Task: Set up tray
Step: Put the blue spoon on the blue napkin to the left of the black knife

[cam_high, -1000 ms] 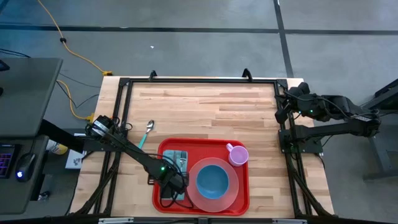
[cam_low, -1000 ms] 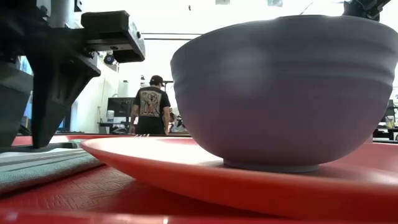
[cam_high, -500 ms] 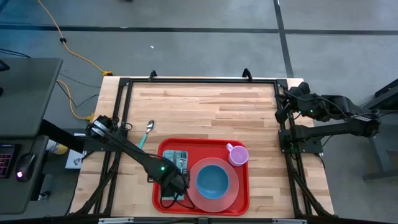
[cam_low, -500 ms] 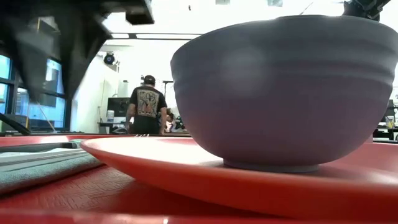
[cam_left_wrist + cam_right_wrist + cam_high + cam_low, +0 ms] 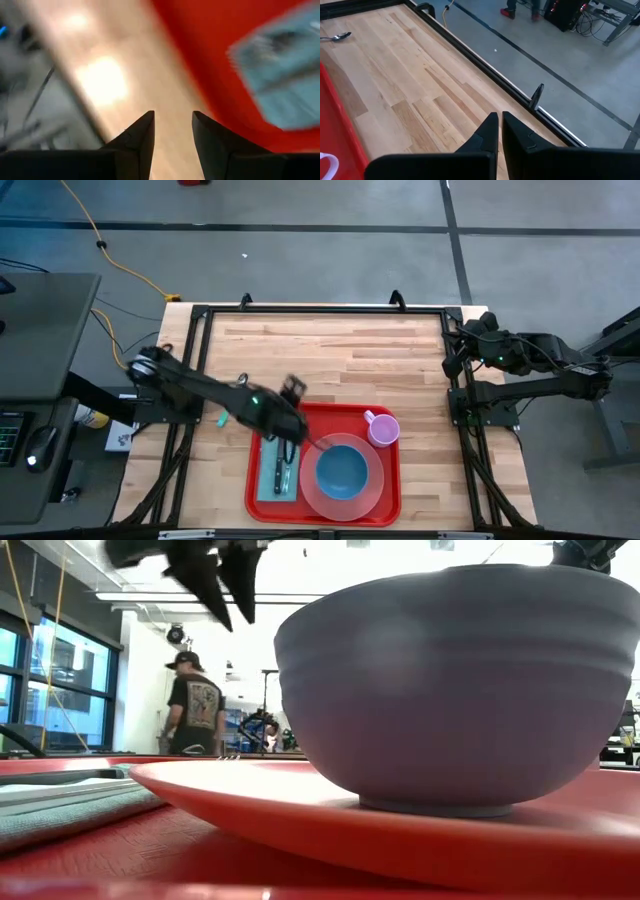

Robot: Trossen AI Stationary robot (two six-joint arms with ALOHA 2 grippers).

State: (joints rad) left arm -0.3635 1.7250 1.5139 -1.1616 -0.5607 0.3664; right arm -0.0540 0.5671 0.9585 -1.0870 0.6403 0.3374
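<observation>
The red tray [image 5: 262, 420] lies at the table's near edge. On its left part a grey-blue napkin [image 5: 268, 480] carries dark cutlery [image 5: 279, 470]. To the right a pink plate [image 5: 372, 490] holds a blue bowl [image 5: 341, 469], and a pink cup [image 5: 381, 427] stands in the far right corner. My left gripper [image 5: 290, 415] hangs open and empty above the tray's far left corner; in the low view its fingers [image 5: 215, 580] are well above the tray, and its wrist view [image 5: 172, 135] shows wood and the tray's rim. My right gripper [image 5: 499, 125] waits, shut, at the table's far right corner.
A spoon [image 5: 335, 36] lies on the wood left of the tray's far side, partly under my left arm in the high view. Bare wood [image 5: 340, 350] stretches from the tray to the far edge. A person [image 5: 195, 710] stands in the room behind the table.
My left gripper has risen quickly off the napkin on the tray's left part and swung toward the far edge, ending above the tray's far left corner. The napkin and cutlery stay on the tray. The person in the room has walked to the left.
</observation>
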